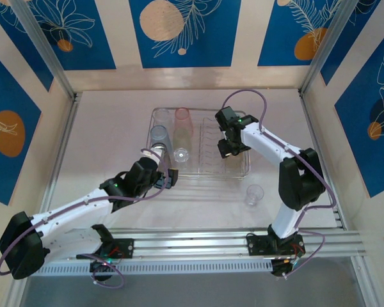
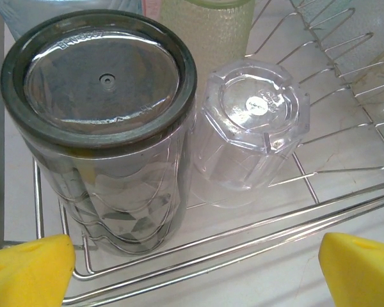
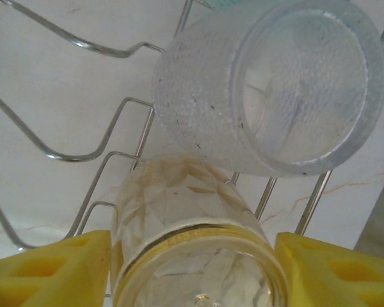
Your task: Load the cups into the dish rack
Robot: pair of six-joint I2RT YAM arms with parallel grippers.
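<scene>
The dish rack (image 1: 208, 177) sits mid-table (image 1: 102, 141), with cups gathered in its left end. The left pincer (image 1: 171, 178) hovers at the rack's near left corner, its yellow fingers (image 2: 25, 268) spread wide and holding nothing. Just ahead of them, in the left wrist view, a smoky grey cup (image 2: 102, 121) stands upside down inside the rack, with a clear faceted cup (image 2: 256, 128) also upside down just beside it on its right. A yellow-green cup (image 2: 208, 25) stands behind the two, and from above a pink cup (image 1: 182, 118) shows farther back.

The right pincer (image 1: 225, 148) is over the rack's right half. Its yellow pads (image 3: 51, 272) flank an amber cup (image 3: 198, 211) that rests among the wire prongs – close against the cup's sides, but I cannot tell whether they pinch it or stand just clear. Just beyond it, a pebbled clear cup (image 3: 275, 83) stands upside down in the rack.

One small clear tumbler (image 1: 254, 194) stands on the table outside the rack, near its right front corner.
</scene>
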